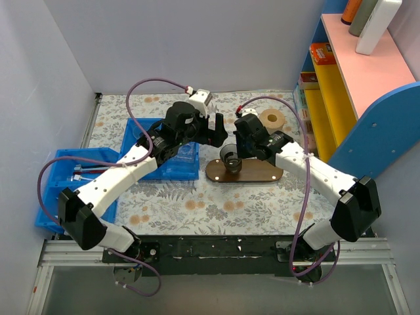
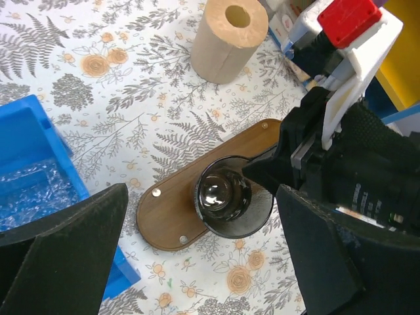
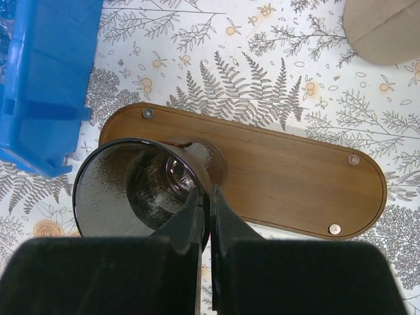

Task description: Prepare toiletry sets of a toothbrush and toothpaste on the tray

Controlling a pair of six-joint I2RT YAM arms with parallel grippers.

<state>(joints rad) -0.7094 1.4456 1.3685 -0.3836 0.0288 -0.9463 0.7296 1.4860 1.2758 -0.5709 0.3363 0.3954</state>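
The dark brown wooden tray (image 1: 261, 174) lies at the table's middle; it also shows in the left wrist view (image 2: 172, 211) and the right wrist view (image 3: 295, 172). A small dark glass cup (image 1: 231, 158) stands on the tray's left end, empty inside (image 2: 225, 200). My right gripper (image 3: 210, 197) is shut on the cup's rim (image 3: 118, 190), one finger inside and one outside. My left gripper (image 2: 202, 190) is open and empty, hovering above the tray's left end. No toothpaste or toothbrush can be made out.
A paper roll (image 1: 272, 119) stands behind the tray. A blue bin with clear plastic (image 1: 164, 156) sits left of the tray, and another blue bin (image 1: 65, 187) with thin items is at the far left. A shelf unit (image 1: 354, 79) stands at the right.
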